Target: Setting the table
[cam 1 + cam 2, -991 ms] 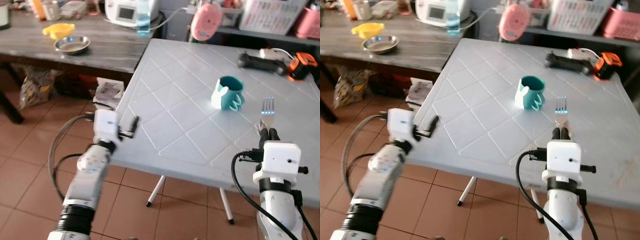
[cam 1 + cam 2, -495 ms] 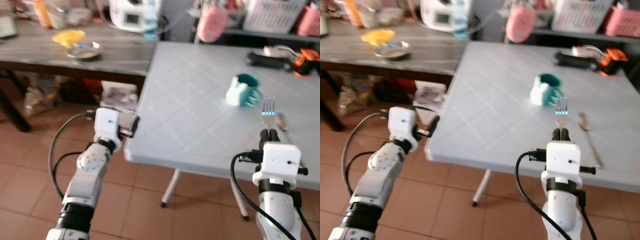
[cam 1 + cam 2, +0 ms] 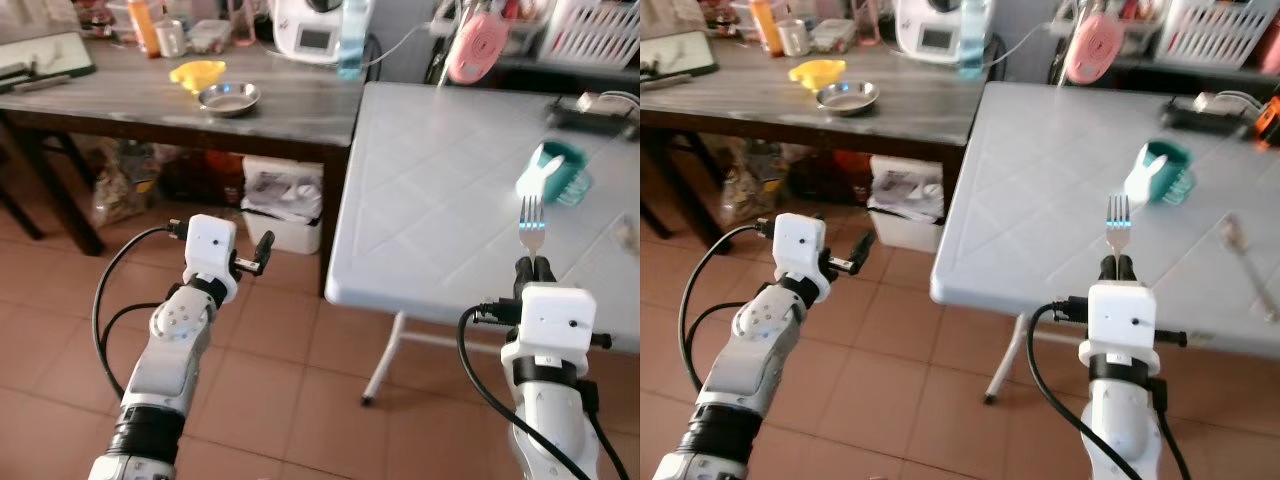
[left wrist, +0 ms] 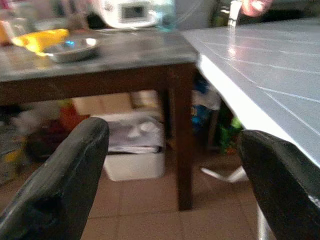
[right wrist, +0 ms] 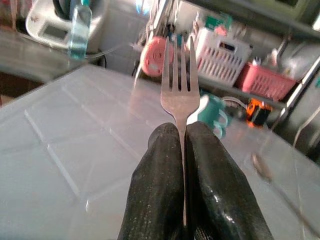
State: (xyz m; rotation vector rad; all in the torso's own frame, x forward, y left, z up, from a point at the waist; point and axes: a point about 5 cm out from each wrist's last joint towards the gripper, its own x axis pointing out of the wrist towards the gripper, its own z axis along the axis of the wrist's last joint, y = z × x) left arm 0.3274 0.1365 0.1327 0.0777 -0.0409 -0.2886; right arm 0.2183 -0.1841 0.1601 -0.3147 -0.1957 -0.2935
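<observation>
My right gripper (image 3: pixel 534 264) is shut on the handle of a metal fork (image 3: pixel 531 215), held about level with its tines pointing forward, just in front of the near edge of the white plastic table (image 3: pixel 420 200). In the right wrist view the fork (image 5: pixel 179 97) sticks out from between the closed fingers (image 5: pixel 155 165). A teal mug (image 3: pixel 1162 172) stands on the table beyond the fork. A spoon (image 3: pixel 1245 262) lies on the table to the right. My left gripper (image 3: pixel 262 250) hangs open over the tiled floor, left of the table, with nothing between its fingers.
A dark wooden table (image 3: pixel 120 100) at the left carries a steel bowl (image 3: pixel 228 97), a yellow dish (image 3: pixel 196 73) and a white appliance (image 3: pixel 312 18). A white bin (image 3: pixel 283 200) sits under it. A pink object (image 3: pixel 478 48) and baskets stand behind the white table.
The camera has pulled back and swung left, so the white table now sits farther right. The fork stays in my right gripper; the left gripper stays open.
</observation>
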